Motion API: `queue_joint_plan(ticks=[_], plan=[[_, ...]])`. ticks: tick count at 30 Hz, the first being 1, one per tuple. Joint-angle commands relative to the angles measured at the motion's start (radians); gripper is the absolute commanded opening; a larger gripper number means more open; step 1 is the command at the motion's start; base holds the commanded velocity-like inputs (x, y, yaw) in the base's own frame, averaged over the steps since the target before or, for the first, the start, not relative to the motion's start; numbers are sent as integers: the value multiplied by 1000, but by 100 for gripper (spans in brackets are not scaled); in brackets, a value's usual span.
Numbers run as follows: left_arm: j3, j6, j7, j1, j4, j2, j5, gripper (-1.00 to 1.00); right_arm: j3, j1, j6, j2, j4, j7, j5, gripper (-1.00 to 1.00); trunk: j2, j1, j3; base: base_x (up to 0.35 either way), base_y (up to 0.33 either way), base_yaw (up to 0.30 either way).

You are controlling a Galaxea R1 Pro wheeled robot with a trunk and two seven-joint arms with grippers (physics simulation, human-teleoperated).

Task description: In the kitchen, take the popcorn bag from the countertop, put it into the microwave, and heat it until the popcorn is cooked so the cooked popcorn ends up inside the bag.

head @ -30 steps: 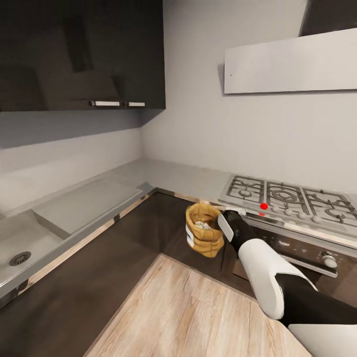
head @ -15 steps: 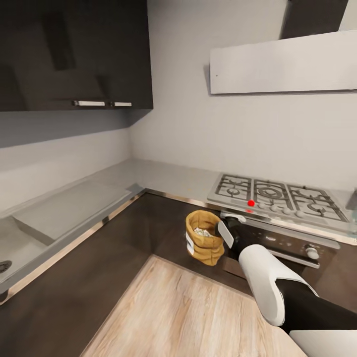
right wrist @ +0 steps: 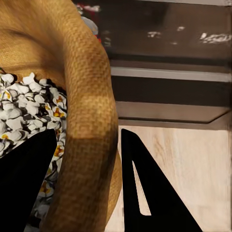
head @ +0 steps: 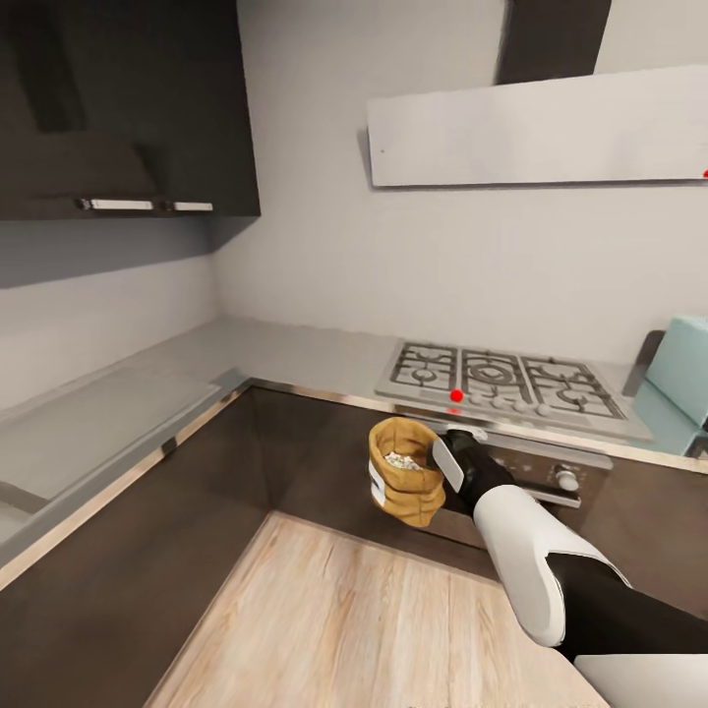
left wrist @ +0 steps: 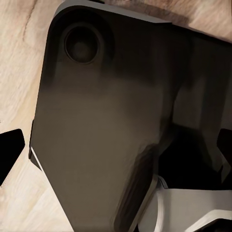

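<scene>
Popcorn bag (head: 404, 470) – golden-tan, woven-looking, rim rolled, upright w/ mouth open, held off the floor in front of dark cabinet fronts; white label at its 9 o'clock side. Popcorn (right wrist: 26, 104) inside – white-yellow bits, lying well below rim. Microwave (head: 686, 369) – pale mint-blue, at bag's 2 o'clock, on grey steel countertop (head: 295, 349), cut by frame edge.

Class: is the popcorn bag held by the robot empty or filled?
Filled: the popcorn bag in the right gripper holds whitish popcorn inside.
</scene>
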Motion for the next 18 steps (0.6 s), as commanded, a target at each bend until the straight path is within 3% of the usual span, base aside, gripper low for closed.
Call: queue_joint_plan(ticks=[1, 7, 18], plan=[[0, -2, 0, 0, 0, 0, 5, 100, -2, -1, 3, 1, -1, -5, -5, -100, -1, 0, -1, 0, 0, -245], [0, -2, 0, 0, 0, 0, 5, 100, -3, -1, 5, 1, -1, -5, -5, -100, -1, 0, -1, 0, 0, -246], [0, -2, 0, 0, 0, 0, 5, 100, -3, -1, 9, -24, -2, -4, -7, -100, -1, 0, -1, 0, 0, -279]])
